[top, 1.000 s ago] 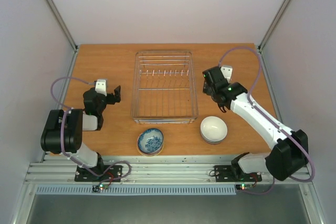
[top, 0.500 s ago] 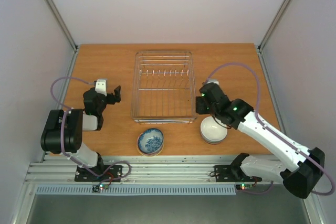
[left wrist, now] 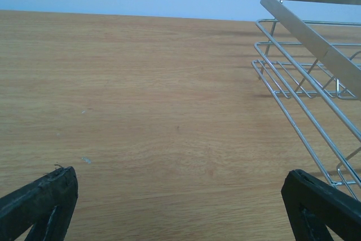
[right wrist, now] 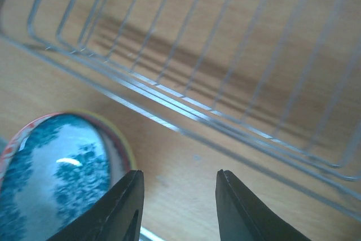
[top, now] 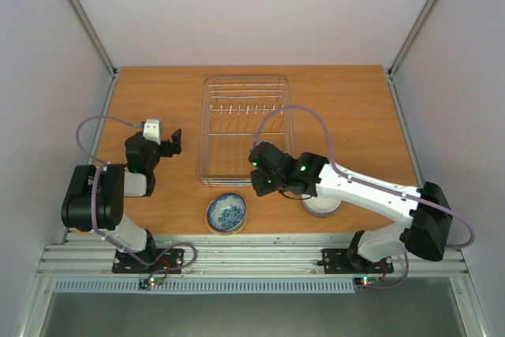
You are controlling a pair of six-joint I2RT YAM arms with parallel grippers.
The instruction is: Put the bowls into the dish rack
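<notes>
The dish rack [top: 245, 128] stands at mid table with no bowl in it. In front of it sits a blue-and-white bowl [top: 226, 211], and to its right a white bowl [top: 323, 207], partly covered by my right arm. My right gripper [top: 258, 185] hovers between the rack's near edge and the blue bowl. In the right wrist view its jaws [right wrist: 177, 207] are partly apart with nothing between them; the blue bowl [right wrist: 56, 184] lies just left of the left finger, and the rack's wires [right wrist: 225, 55] run above. My left gripper [top: 170, 141] is wide open, left of the rack.
In the left wrist view the rack's corner [left wrist: 304, 55] stands at the right, with bare wood [left wrist: 158, 111] ahead of the open fingers [left wrist: 39, 201]. Metal posts and white walls frame the table. The arm bases sit at the near edge.
My right arm has swung left from beside the rack, past the white bowl, towards the blue-and-white bowl, and its jaws have narrowed. The left arm has not moved.
</notes>
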